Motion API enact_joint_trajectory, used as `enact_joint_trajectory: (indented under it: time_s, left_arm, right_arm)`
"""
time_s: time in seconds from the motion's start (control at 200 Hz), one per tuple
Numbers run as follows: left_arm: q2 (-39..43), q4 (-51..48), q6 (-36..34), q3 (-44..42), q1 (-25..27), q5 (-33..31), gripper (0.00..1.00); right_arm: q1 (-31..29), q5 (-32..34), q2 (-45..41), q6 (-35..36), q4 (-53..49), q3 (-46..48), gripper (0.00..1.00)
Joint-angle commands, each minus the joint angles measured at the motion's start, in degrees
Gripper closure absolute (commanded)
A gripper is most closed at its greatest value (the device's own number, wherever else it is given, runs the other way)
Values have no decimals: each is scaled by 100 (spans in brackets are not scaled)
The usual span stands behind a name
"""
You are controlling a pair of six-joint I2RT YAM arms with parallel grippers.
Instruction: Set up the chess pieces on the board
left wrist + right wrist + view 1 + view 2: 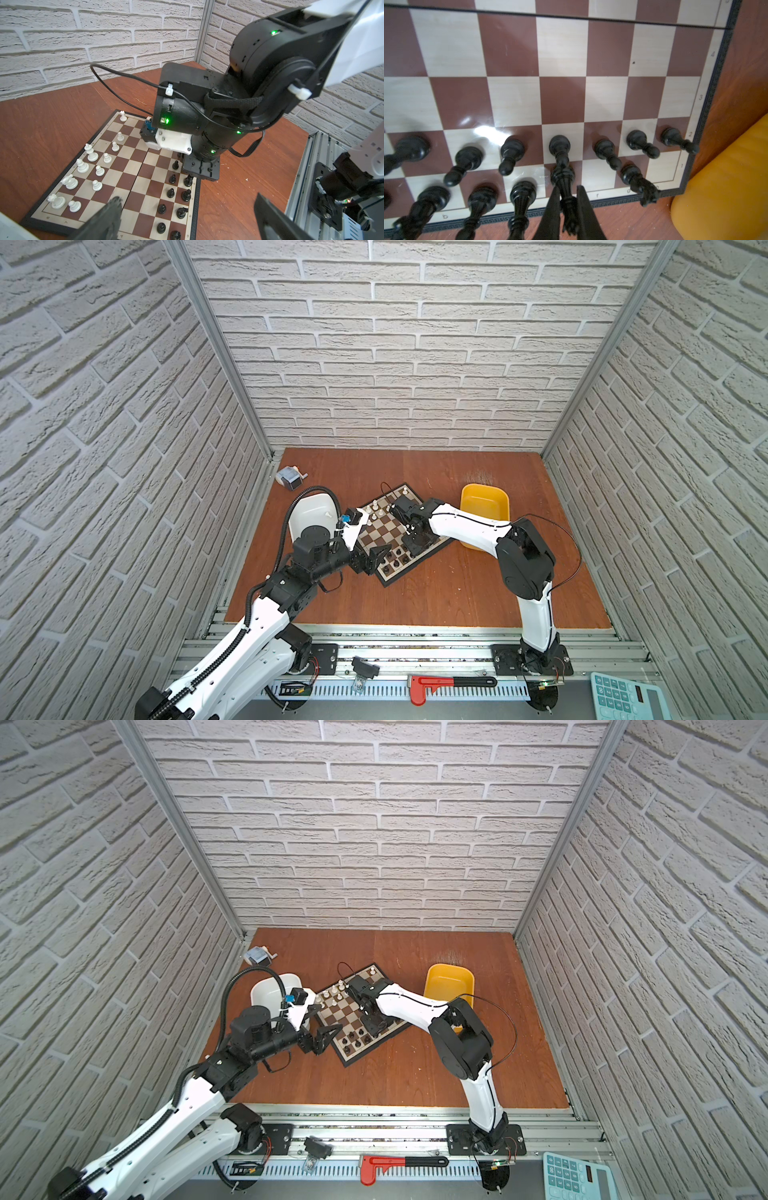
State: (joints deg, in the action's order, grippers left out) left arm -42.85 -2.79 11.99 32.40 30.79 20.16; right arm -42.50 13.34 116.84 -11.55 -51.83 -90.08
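Gripping a tall black plastic chessman (563, 176) w/ our right hand (568, 189): it stands upright on the back row of the brown-and-cream chessboard (562, 47), long axis up betw. the fingers (550, 207). Our left hand (188, 198), wide open, hovers farther off.

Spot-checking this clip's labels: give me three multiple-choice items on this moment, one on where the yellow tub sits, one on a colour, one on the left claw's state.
1. In both top views, the yellow tub is: A on the table, right of the board; B on the board; C held in the air.
2. The chess piece in the right claw is: A white; B black; C yellow.
3. The left claw is: A shut on a pawn; B shut, empty; C open, empty.
Key: A, the tub rests on the table right of the board; B, the right wrist view shows a black piece pinched; C, its jaws stand wide apart.
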Motion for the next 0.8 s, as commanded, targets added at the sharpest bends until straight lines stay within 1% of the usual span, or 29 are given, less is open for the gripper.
enact_joint_trajectory:
  time_s: [0.0,0.185,0.295,0.43,0.515,0.58,0.67,0.745,0.795]
  left_arm:
    - [57,267,-99,55,-40,36,2]
    - [66,265,-82,51,-73,40,2]
    - [66,269,-82,55,-73,34,2]
    - [61,270,-83,55,-73,30,1]
    - [53,264,-74,58,-74,31,2]
    - [48,272,-56,47,-72,40,2]
    - [39,264,-47,49,-78,28,2]
    - [34,252,-39,48,-81,-2,2]
    - [32,262,-15,49,-73,-58,2]
  right_arm:
    - [-20,-28,8,55,-305,-147,93]
    - [-24,-79,14,66,-325,-150,93]
    - [-24,-123,59,60,-310,-181,90]
    - [-22,-88,100,51,-320,-255,71]
    - [-15,-66,69,26,-270,-296,64]
    - [-19,-12,67,13,-265,-362,62]
    - [0,194,24,-42,-356,-521,62]
    - [92,368,-162,-109,-455,-686,62]
    - [198,603,-413,-178,-485,-765,59]
